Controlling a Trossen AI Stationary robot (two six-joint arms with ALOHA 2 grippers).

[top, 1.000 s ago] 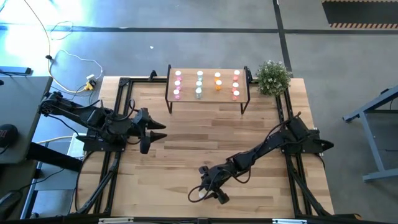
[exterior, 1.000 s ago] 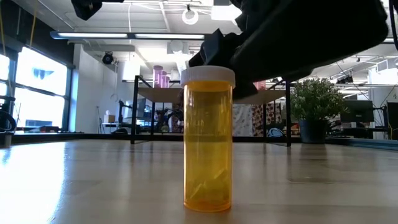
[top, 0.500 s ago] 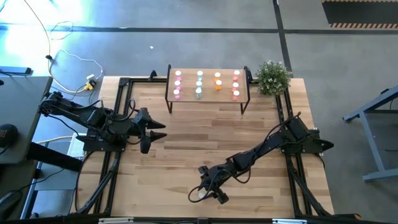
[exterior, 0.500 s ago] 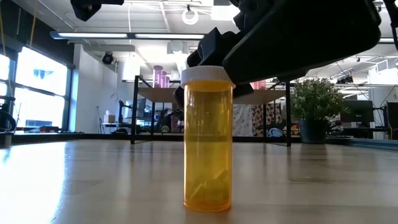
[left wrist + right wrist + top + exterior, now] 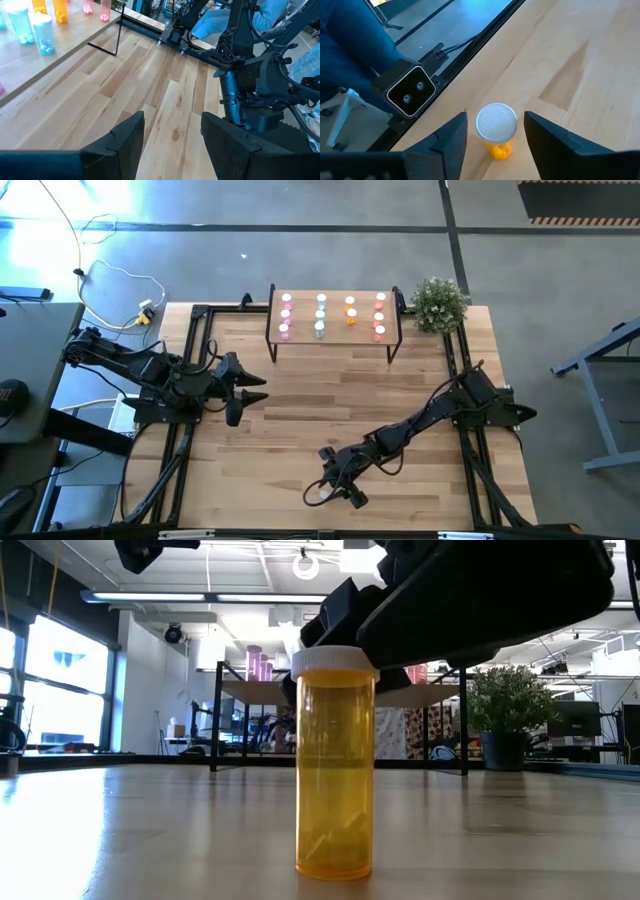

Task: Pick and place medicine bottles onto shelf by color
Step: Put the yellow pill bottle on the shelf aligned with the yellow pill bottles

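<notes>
Directly below right end effector (image 5: pixel 492 137): orange bottle (image 5: pixel 496 128)

1. The right gripper (image 5: pixel 333 492) hangs low at the end of its outstretched arm, fingers (image 5: pixel 451 140) spread apart.
2. The left gripper (image 5: pixel 243 393) waits on its folded arm, fingers (image 5: pixel 127 141) parted, gripping nothing.

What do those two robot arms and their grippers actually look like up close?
Both arms are dark, almost black, built from jointed segments with thin black cables looped alongside. The left gripper and the right gripper each end in two broad, flat, matte-black fingers with angular, faceted edges. No markings or labels show on them.
</notes>
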